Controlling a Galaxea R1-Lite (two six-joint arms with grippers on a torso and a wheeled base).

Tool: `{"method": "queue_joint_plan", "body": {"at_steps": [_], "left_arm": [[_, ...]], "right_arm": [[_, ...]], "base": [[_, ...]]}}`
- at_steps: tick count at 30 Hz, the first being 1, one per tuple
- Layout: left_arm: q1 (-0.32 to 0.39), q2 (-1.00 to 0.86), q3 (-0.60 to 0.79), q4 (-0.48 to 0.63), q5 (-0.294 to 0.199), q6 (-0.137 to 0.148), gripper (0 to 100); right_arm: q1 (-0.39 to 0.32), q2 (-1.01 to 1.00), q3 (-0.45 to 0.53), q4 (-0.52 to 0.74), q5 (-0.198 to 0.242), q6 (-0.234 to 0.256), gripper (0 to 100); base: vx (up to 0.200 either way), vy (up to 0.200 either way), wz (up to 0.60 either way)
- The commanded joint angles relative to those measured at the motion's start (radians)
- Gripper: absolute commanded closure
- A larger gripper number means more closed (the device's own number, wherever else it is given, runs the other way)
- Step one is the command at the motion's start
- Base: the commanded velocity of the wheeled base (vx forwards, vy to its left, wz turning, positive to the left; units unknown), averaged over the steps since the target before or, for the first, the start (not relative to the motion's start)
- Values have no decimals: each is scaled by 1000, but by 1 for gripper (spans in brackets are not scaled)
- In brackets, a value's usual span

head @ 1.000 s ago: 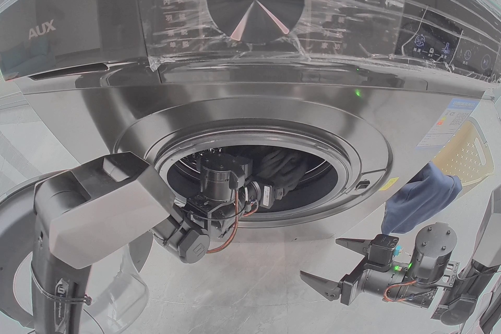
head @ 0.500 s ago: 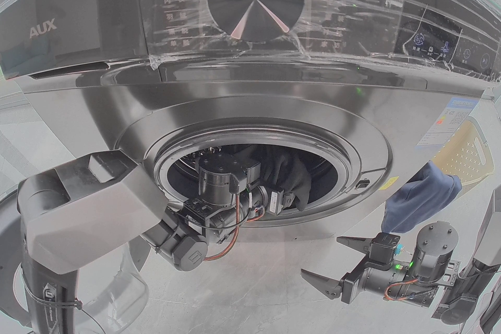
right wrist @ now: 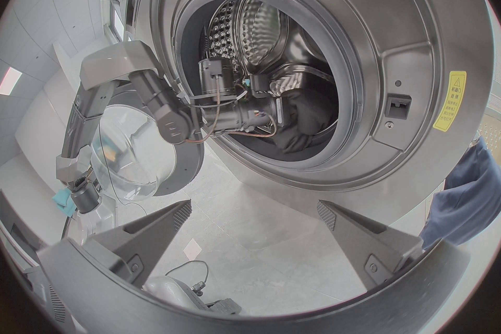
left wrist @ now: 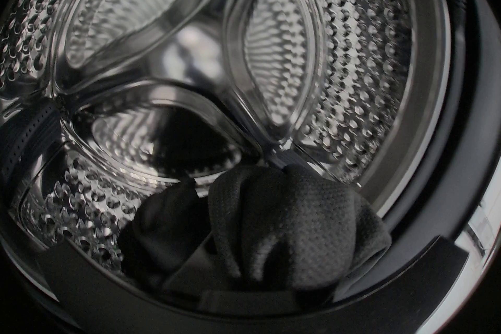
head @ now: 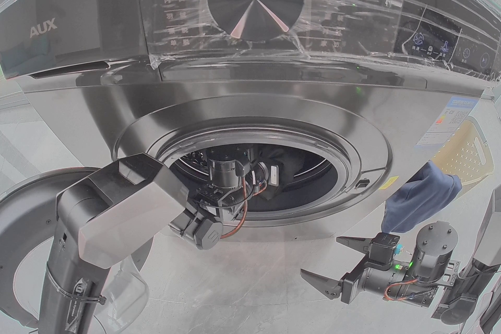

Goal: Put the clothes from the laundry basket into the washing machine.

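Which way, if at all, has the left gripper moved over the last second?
Yes: the left gripper has gone deeper into the drum, up past the door ring at its lower rim.

1. From the head: looks down, close on the washing machine (head: 323, 110) front.
2. From the left wrist: sits inside the drum (left wrist: 334, 37), faces its back wall.
3. From the right wrist: low, outside, aimed at the door opening (right wrist: 313, 58); shares it with the head view.

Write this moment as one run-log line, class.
left claw: in drum, at dark garment | right claw: open, empty, outside washing machine | blue garment: at laundry basket
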Motion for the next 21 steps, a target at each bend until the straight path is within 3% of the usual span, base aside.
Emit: {"method": "queue_joint_plan", "body": {"at_steps": [1,8,14,15,18,21], "left_arm": [[50,117,-198,-12,45,-7,100],[105,196,-458,32,111,-14,100],[107,194,-453,37,114,-22,100],[105,191,-432,35,114,-20,0],[95,163,-350,37,112,-22,0],[62,50,-152,43,86,-26,0]], "right_arm": [[7,8,0,-1,0,0,0],[6,8,0,-1,0,0,0],[3,8,0,-2,2,0,0],[4,8,0,-1,2,2,0],[3,8,0,-1,2,2,0],[0,8,0,-1,2,2,0]], "base": [[0,0,0],[0,0,0],[0,0,0],[0,0,0],[0,0,0],[0,0,0]]}}
